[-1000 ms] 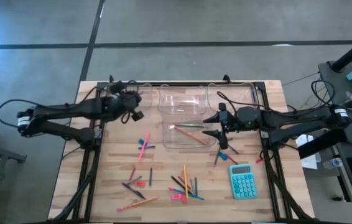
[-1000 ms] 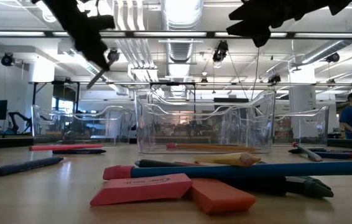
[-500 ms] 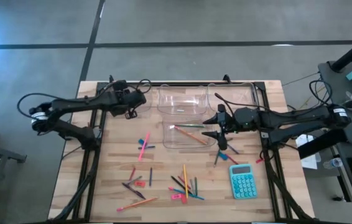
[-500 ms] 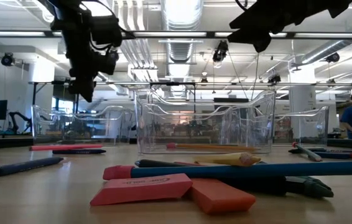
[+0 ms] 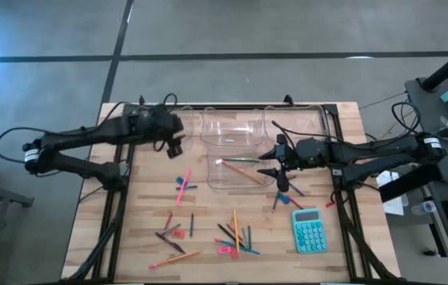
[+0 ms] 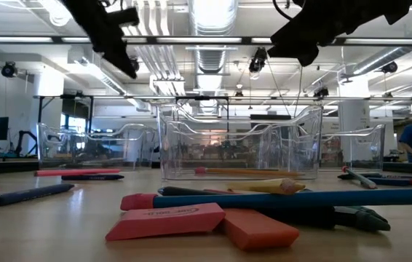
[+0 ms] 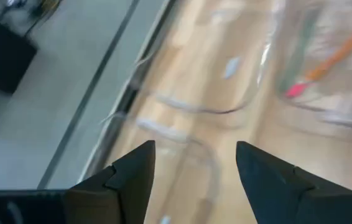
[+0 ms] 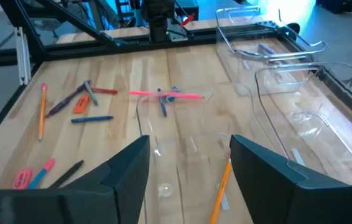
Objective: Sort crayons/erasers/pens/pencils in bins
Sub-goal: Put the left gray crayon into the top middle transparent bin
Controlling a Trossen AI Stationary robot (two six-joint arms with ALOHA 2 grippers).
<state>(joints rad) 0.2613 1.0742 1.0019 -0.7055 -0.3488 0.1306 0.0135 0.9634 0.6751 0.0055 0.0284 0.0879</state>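
We held our left gripper (image 5: pixel 173 147) and right gripper (image 5: pixel 281 168), fingers spread and empty, far of the pencils (image 5: pixel 236 229) scattered across the near tabletop (image 5: pixel 145 229).

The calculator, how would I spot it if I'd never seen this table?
Look down on the light wooden slatted table and go to the side where the right arm reaches in. Near the front edge lies the teal rectangular calculator with rows of buttons. Everything around it is thin sticks; it alone is a wide, flat slab.

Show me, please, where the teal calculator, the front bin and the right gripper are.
teal calculator (image 5: pixel 307 230): high view, keypad centre.
front bin (image 5: pixel 222 183): high view, near rim.
right gripper (image 5: pixel 281 162): high view, midway between fingertips.
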